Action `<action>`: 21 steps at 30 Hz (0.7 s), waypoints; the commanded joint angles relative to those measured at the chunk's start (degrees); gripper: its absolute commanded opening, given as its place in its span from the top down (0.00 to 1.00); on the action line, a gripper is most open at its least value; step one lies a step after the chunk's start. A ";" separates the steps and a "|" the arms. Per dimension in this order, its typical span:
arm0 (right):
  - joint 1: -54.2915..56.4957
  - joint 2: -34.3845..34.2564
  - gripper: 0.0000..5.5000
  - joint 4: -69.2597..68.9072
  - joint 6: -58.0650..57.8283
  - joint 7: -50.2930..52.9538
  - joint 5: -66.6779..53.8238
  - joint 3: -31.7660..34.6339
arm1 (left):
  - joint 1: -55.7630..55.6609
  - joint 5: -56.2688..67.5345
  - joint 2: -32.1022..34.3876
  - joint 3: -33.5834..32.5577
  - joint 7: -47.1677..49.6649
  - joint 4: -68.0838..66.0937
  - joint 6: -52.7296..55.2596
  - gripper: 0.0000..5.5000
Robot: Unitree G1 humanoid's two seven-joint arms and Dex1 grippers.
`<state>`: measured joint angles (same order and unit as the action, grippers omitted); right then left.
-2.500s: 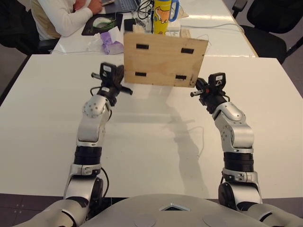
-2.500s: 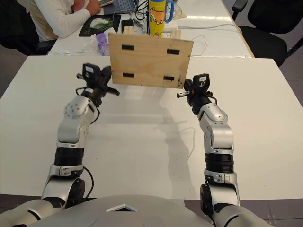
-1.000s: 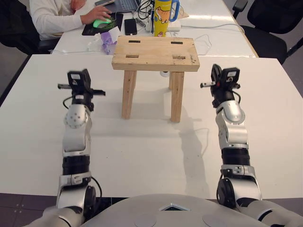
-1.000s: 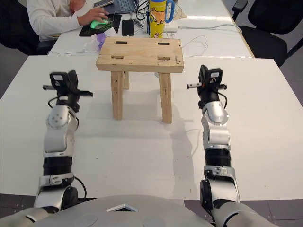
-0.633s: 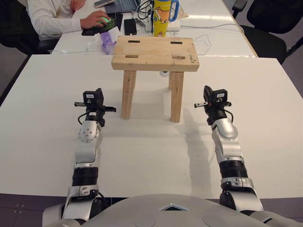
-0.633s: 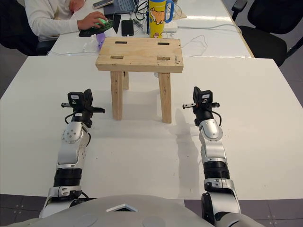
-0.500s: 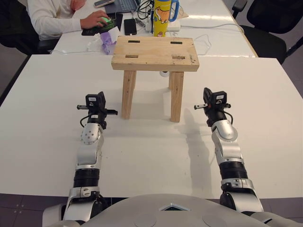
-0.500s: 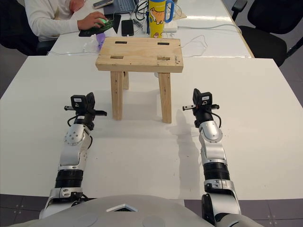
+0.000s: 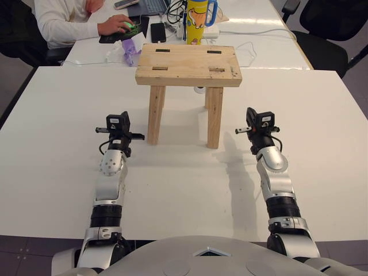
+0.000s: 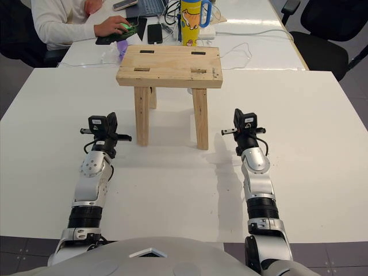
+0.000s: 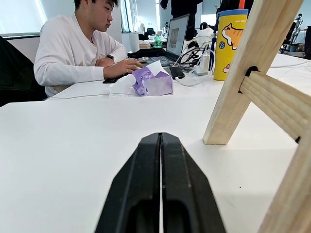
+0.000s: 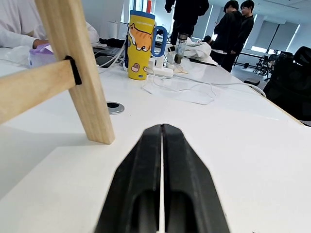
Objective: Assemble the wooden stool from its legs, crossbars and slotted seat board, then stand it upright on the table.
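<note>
Both arms stretch forward, low over the white desk (image 9: 52, 126). The left pincer (image 11: 160, 141) and right pincer (image 12: 162, 132) are clenched shut, empty, either side of the stool (image 9: 188, 62). It stands upright between them: pale bare wood, square legs, slotted rectangular seat. Behind the stool is a yellow mug (image 9: 197, 17).

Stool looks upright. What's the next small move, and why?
Probably ease both arms back toward the robot. The stool stands upright on the table, seat on top, and the left gripper and right gripper are shut, empty and clear of its legs, so nothing seems left to hold.
</note>
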<state>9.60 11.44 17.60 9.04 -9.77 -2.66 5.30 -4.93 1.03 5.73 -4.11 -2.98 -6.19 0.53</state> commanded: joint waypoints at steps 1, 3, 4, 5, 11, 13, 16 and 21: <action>0.23 0.00 1.00 -0.04 0.14 -0.04 0.42 -0.41 | -1.04 -0.22 0.32 0.05 -0.05 -0.81 -0.29 1.00; 0.30 0.00 1.00 -0.07 0.12 0.00 0.40 -0.42 | -1.06 -0.21 0.36 0.05 -0.05 -0.84 -0.35 1.00; 0.30 0.00 1.00 -0.06 0.14 0.02 0.41 -0.43 | -1.09 -0.19 0.37 0.05 -0.05 -0.88 -0.38 1.00; 0.32 0.00 1.00 -0.05 0.15 0.03 0.40 -0.43 | -1.12 -0.20 0.36 0.07 -0.05 -0.86 -0.38 1.00; 0.42 0.02 1.00 -0.09 0.11 0.05 0.36 -0.41 | -1.27 -0.34 0.34 0.29 -0.05 -0.80 -0.40 1.00; 0.54 0.02 1.00 0.06 0.09 0.09 0.34 -0.37 | -1.38 -0.33 0.36 0.26 -0.02 -0.91 -0.47 1.00; 0.68 -0.07 1.00 0.23 0.01 0.17 0.28 -0.34 | -1.47 -0.30 0.30 0.28 0.01 -1.14 -0.66 1.00; 0.92 -0.05 1.00 0.62 0.27 0.20 0.33 -0.34 | -1.89 -0.27 0.35 0.33 -0.11 -1.87 -1.14 1.00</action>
<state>9.74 11.43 17.89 9.04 -9.66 -2.67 5.20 -5.84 1.01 5.86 -3.90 -2.98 -7.30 -0.29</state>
